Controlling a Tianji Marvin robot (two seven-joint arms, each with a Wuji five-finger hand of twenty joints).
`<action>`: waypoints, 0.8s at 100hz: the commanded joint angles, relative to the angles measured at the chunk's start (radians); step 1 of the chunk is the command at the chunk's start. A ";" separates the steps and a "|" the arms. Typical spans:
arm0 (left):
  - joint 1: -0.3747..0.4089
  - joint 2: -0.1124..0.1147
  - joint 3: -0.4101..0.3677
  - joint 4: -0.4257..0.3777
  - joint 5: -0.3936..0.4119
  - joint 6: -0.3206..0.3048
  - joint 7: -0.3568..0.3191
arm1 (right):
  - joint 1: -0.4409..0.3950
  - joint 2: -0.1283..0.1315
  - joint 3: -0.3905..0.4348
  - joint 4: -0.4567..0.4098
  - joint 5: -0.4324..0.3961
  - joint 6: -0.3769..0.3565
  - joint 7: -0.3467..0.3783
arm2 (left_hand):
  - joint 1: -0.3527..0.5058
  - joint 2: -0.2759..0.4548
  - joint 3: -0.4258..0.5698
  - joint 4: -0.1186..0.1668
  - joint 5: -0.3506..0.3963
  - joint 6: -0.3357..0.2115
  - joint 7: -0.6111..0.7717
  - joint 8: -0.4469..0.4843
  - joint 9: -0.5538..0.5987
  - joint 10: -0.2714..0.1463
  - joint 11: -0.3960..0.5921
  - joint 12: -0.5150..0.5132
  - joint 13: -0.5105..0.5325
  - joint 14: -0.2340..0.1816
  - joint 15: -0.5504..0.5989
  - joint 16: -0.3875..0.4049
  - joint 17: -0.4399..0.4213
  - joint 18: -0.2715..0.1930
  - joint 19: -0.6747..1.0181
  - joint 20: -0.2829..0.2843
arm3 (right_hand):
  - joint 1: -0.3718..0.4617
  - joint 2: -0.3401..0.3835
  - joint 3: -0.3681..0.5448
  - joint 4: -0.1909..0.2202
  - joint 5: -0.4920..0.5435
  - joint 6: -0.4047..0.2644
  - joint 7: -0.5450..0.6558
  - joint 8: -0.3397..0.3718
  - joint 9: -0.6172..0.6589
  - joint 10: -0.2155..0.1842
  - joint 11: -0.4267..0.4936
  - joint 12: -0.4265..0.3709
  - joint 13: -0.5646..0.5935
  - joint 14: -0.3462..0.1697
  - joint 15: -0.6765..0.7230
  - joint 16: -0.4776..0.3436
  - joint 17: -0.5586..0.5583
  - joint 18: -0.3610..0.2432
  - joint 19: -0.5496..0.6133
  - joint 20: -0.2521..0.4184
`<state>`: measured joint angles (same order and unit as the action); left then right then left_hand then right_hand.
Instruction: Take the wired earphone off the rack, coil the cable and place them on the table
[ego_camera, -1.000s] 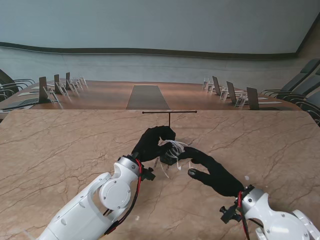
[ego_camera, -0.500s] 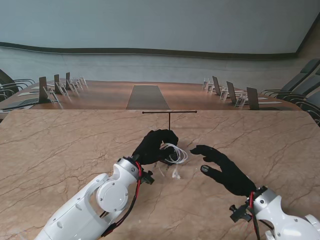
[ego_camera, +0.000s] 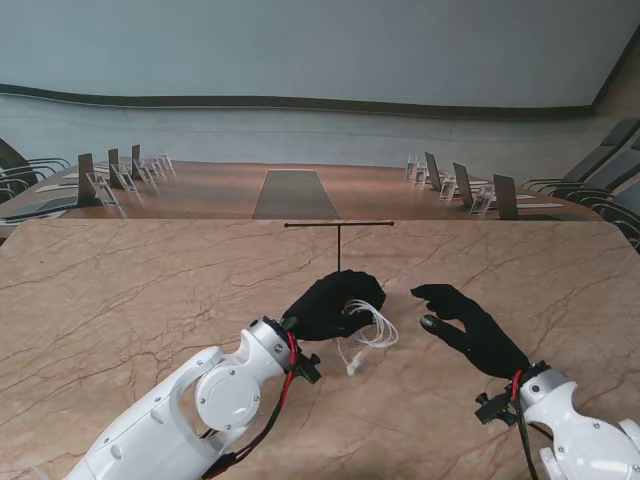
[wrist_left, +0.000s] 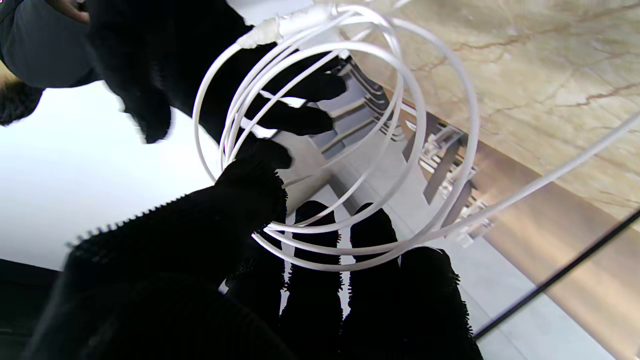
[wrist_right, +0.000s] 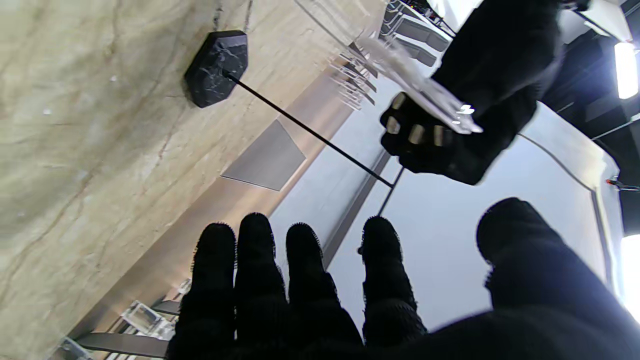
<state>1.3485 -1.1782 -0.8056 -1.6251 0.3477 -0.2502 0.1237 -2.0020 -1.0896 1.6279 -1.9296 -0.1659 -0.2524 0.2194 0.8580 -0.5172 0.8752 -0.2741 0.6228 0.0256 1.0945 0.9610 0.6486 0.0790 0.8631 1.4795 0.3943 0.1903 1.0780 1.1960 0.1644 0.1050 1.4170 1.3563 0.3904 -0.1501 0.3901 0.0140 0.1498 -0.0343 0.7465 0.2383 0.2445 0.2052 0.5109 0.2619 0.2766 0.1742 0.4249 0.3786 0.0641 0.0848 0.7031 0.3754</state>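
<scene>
The left hand (ego_camera: 335, 305) grips the earphone cable (ego_camera: 368, 326) in several white loops, held above the table (ego_camera: 120, 290) with a loose end dangling — off the rack (ego_camera: 339, 238) and mostly coiled. The right hand (ego_camera: 470, 325) hovers apart, fingers spread, holding nothing. Setting the coil down remains.

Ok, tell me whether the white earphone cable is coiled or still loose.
Mostly coiled: the white earphone cable forms several loops held by the left hand, one tail trailing loose.
</scene>
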 joint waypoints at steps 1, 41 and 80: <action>-0.010 -0.009 0.012 -0.019 -0.007 -0.006 -0.016 | 0.008 0.000 -0.003 0.016 -0.010 0.011 0.005 | 0.053 0.035 0.014 0.015 -0.003 -0.098 0.118 0.054 -0.003 -0.034 0.011 0.029 -0.008 0.003 0.020 0.019 0.012 -0.051 0.056 0.065 | 0.032 -0.009 0.019 0.036 -0.013 0.000 0.021 0.025 0.009 0.013 0.041 0.027 0.014 0.002 0.044 0.031 0.003 0.006 0.051 0.038; -0.094 -0.018 0.107 -0.020 -0.052 -0.038 -0.067 | 0.102 0.018 -0.059 0.087 -0.075 0.072 0.064 | 0.050 0.035 0.015 0.017 -0.004 -0.099 0.116 0.053 0.001 -0.034 0.010 0.029 -0.008 0.001 0.017 0.018 0.005 -0.056 0.040 0.077 | 0.108 -0.114 0.204 0.022 -0.063 -0.137 0.106 0.136 0.084 -0.022 0.276 0.116 0.083 0.015 0.366 0.184 0.062 0.061 0.328 0.180; -0.165 -0.038 0.146 0.031 -0.092 -0.059 -0.074 | 0.118 0.046 -0.088 0.060 -0.158 0.087 0.163 | 0.050 0.039 0.012 0.019 -0.005 -0.103 0.112 0.055 -0.001 -0.036 0.007 0.030 -0.008 -0.001 0.015 0.017 -0.005 -0.053 0.018 0.061 | 0.066 -0.179 0.308 0.006 -0.067 -0.220 0.034 0.158 0.060 0.011 0.397 0.157 0.092 0.013 0.485 0.232 0.077 0.070 0.428 0.208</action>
<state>1.1905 -1.2067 -0.6579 -1.6010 0.2624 -0.3063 0.0530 -1.8706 -1.0453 1.5454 -1.8478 -0.3196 -0.1653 0.3839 0.8580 -0.5145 0.8735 -0.2729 0.6142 0.0189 1.0965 0.9631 0.6486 0.0785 0.8631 1.4796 0.3946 0.1903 1.0780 1.1960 0.1659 0.1002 1.4211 1.3746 0.4827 -0.2663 0.6696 0.0207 0.1075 -0.2131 0.8032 0.3943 0.3194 0.2061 0.8786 0.4085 0.3653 0.1877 0.8799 0.5918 0.1401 0.1470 1.0925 0.5651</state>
